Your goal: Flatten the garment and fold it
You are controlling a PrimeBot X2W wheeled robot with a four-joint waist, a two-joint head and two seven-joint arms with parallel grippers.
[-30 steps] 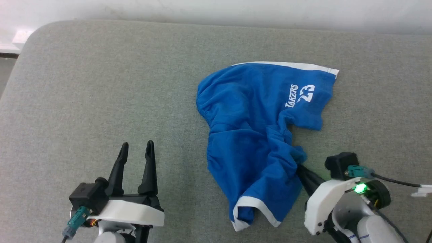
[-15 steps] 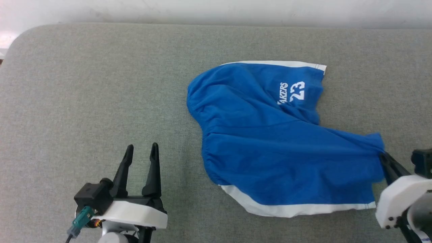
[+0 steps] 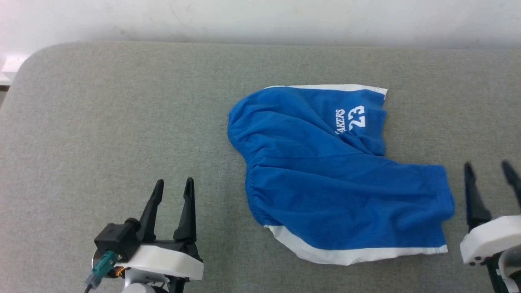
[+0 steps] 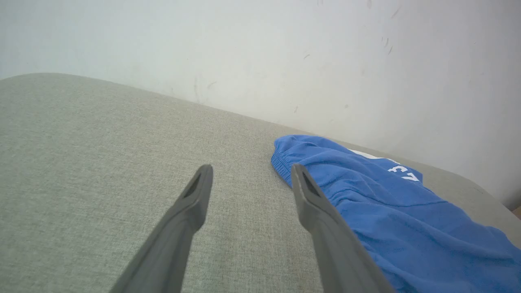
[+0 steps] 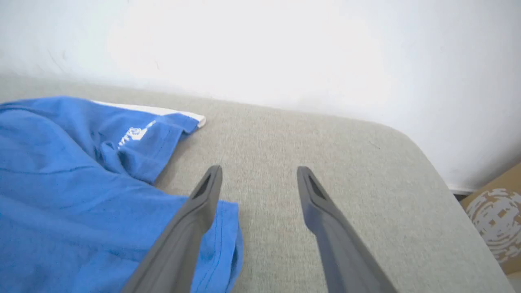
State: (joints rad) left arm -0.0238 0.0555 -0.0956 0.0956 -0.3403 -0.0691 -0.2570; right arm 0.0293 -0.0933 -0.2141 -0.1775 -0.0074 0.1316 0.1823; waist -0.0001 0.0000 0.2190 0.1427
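**A:** While the garment (image 3: pixel 325 179) lies on the grey pad (image 3: pixel 122 122), right of centre, how much of it can you read?

**B:** Blue shorts, with the gathered waistband (image 3: pixel 249 179) at the left. The near leg is laid out broad toward the right, white trim (image 3: pixel 350 255) along its near edge. The far leg is the trouble: the near one overlaps it and its hem curls under, so the crotch is lost in a fold.

**A:** And the print?

**B:** The white lettering (image 3: pixel 351 119) sits on the far leg. The number is clear, but the word's first letter runs into a crease. In the left wrist view only an upside-down sliver of the number shows.

**A:** Grippers?

**B:** The left gripper (image 3: pixel 174 181) hovers over bare pad, apart from the waistband, fingers parted with nothing between them. The right gripper (image 3: pixel 487 165) is just beside the near leg's right edge, spread wide and empty. Its outer finger is blurred, and its body is cut off at the corner of the head view.

**A:** Is it touching cloth?

**B:** Hard to call. In the right wrist view the inner finger (image 5: pixel 189 228) crosses the leg's corner, but I cannot tell whether it is pressing or floating above.

**A:** Beyond the pad?

**B:** A pale wall (image 3: pixel 260 20), and a cardboard box (image 5: pixel 494 215) cut off at the right wrist view's edge.
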